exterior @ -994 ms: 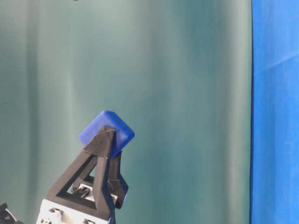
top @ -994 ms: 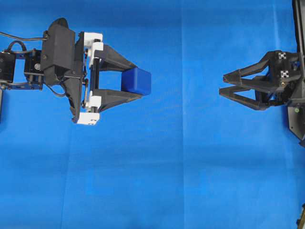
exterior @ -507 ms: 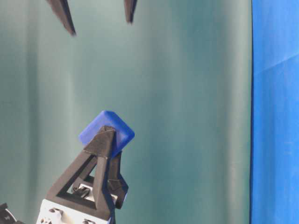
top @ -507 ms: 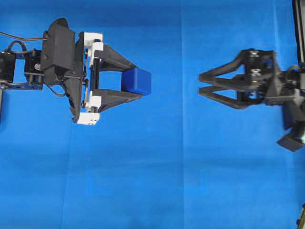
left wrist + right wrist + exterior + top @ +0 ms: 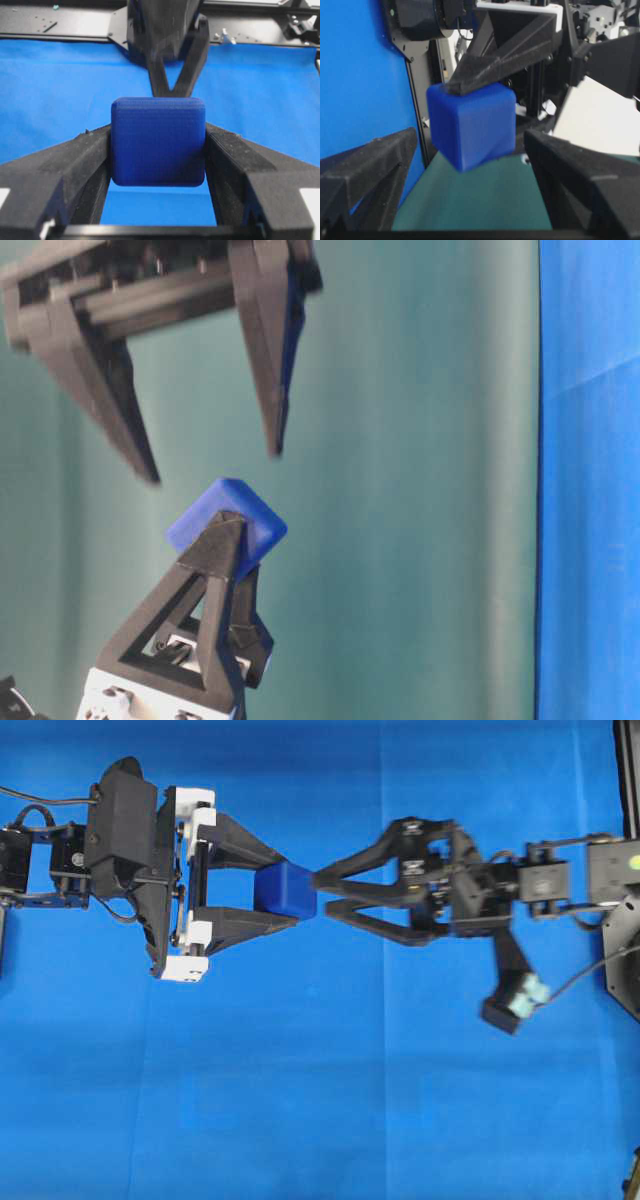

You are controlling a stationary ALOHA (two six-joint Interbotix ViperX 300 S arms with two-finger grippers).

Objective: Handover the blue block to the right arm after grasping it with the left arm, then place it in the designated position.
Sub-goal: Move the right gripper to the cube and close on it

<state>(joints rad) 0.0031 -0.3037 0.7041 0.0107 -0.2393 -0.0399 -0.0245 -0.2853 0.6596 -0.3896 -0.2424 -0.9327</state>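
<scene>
The left gripper [image 5: 283,890], on white plastic mounts, clamps the blue block [image 5: 286,889], a rounded, finely ribbed cube, above the blue cloth [image 5: 320,1100]. The right gripper [image 5: 322,891] faces it, matte black pointed fingers spread, tips just beside the block.

The right end effector [image 5: 318,890] has travelled from the 3 o'clock edge of the overhead view toward 9 o'clock, across the middle, and its spread fingertips [image 5: 275,445] now sit just beside the block [image 5: 285,889]. In the table-level view it has come in from 12 o'clock to just above the block.
</scene>
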